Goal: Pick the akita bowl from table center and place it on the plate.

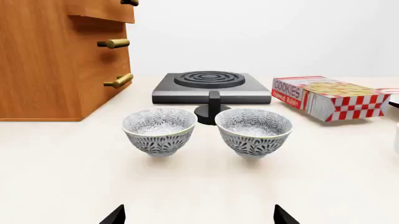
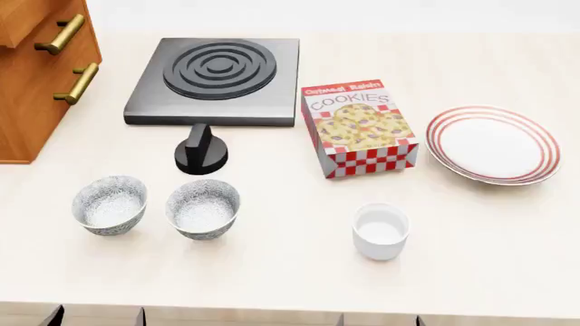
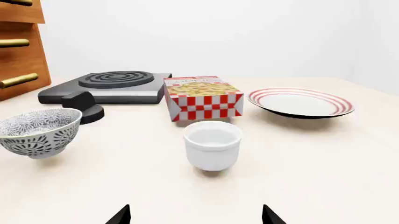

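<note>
Two alike grey-black speckled akita bowls stand side by side on the table. The one nearer the table center point(image 2: 203, 208) point(image 1: 253, 131) point(image 3: 39, 132) has its twin point(image 2: 111, 204) point(image 1: 160, 130) beside it toward the cabinet. The red-ringed white plate point(image 2: 492, 144) point(image 3: 300, 102) lies far right. My left gripper point(image 1: 199, 217) point(image 2: 97, 318) hangs open at the table's near edge, short of both bowls and holding nothing. My right gripper point(image 3: 195, 215) point(image 2: 379, 320) is open too, just before the white cup.
A plain white cup point(image 2: 381, 231) point(image 3: 212, 144) stands between the bowls and the plate. A cookies box point(image 2: 358, 127), a black hotplate point(image 2: 216, 80) and its knob point(image 2: 201, 151) sit behind. A wooden drawer cabinet point(image 2: 37, 68) bounds the left.
</note>
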